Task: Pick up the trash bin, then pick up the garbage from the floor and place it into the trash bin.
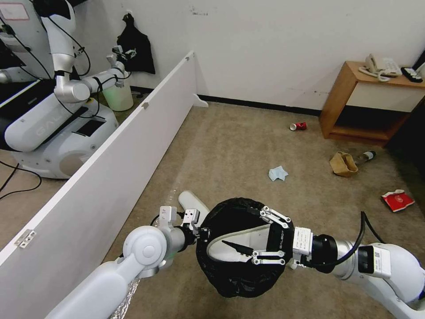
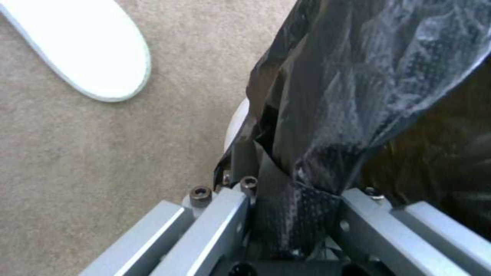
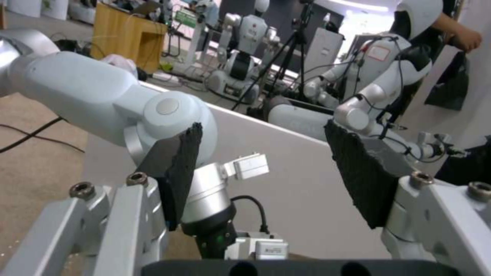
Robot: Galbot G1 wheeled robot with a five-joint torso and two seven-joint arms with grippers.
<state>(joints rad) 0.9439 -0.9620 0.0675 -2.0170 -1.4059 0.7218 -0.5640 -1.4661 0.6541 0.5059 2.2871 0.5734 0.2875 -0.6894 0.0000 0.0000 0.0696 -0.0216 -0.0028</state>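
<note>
Your left gripper (image 1: pixel 200 232) was clamped on the trash bin (image 1: pixel 241 283) rim, bin held up off the carpet w/ a white slipper (image 1: pixel 239 239) inside. Right gripper (image 1: pixel 267 239) sat over the bin mouth, jaws wide apart, holding nothing. Another slipper (image 1: pixel 193 202) lay on the floor beside the bin.

A white slipper (image 1: pixel 239 241) is lying half hidden inside the trash bin (image 1: pixel 230 279), the right gripper (image 1: pixel 259 237) covering its far end. A second slipper (image 1: pixel 191 201) is disappearing behind the bin's rim. The left arm (image 2: pixel 294 199) is running off the frame edge.
</note>
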